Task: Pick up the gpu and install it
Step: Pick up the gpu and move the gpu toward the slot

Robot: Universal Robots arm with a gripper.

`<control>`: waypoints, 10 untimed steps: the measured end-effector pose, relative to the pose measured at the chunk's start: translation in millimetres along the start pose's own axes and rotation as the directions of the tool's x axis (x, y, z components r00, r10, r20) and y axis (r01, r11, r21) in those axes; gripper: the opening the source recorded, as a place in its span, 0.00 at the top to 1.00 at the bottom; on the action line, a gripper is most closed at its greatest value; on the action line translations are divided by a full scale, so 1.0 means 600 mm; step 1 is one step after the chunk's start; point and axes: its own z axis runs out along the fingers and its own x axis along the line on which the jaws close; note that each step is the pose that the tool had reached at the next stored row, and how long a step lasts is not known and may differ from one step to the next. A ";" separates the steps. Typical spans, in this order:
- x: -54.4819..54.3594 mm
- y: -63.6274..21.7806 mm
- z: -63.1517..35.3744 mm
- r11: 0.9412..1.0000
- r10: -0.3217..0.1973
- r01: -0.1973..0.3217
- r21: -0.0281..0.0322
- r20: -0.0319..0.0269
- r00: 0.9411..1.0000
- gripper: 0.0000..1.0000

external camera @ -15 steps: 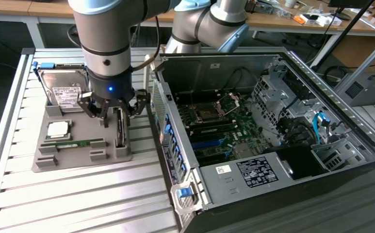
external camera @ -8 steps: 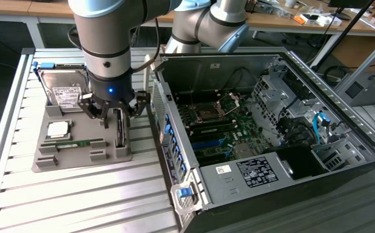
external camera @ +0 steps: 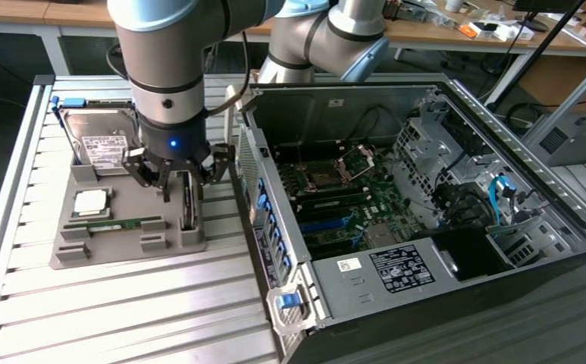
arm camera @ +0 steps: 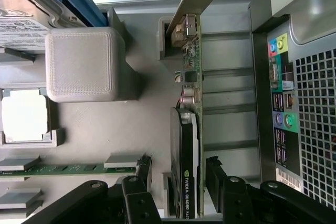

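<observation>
**GPU PICK-UP: JAWS WIDE ASTRIDE THE CARD, NOTHING LIFTED**

- **Jaws:** spread wide and holding nothing. The black fingertips (arm camera: 137,190) stand one on each side of the card, with a visible gap on both sides.
- **Gpu** (arm camera: 185,150): directly between the jaws, on edge in a slot of the grey holder (external camera: 120,254). Its black cooler end is nearest the jaws and its silver bracket is at the far end. It is neither gripped nor raised.
- **Memory stick** (arm camera: 63,169), **processor** (arm camera: 23,114), **hard drive** (external camera: 101,140): seated in the same holder, all on the side of the jaws away from the case.
- **Computer case** (external camera: 404,189): on the other side of the jaws, just beside the holder. Its side panel is off and the motherboard (external camera: 333,197) is exposed, with no card seen in its expansion slots.
- **Worktop** (external camera: 120,318): slatted metal, carrying the holder and the case.
- **Status, as judged:** approach and alignment over the card look complete. Closing on it, lifting it, carrying it over and seating it in the case all remain.
</observation>
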 end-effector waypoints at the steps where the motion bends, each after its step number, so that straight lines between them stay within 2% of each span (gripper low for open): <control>1: 0.000 0.000 0.001 1.000 0.000 0.000 0.000 0.000 1.000 0.46; 10: 0.000 0.000 0.009 1.000 0.000 0.000 0.000 0.000 1.000 0.46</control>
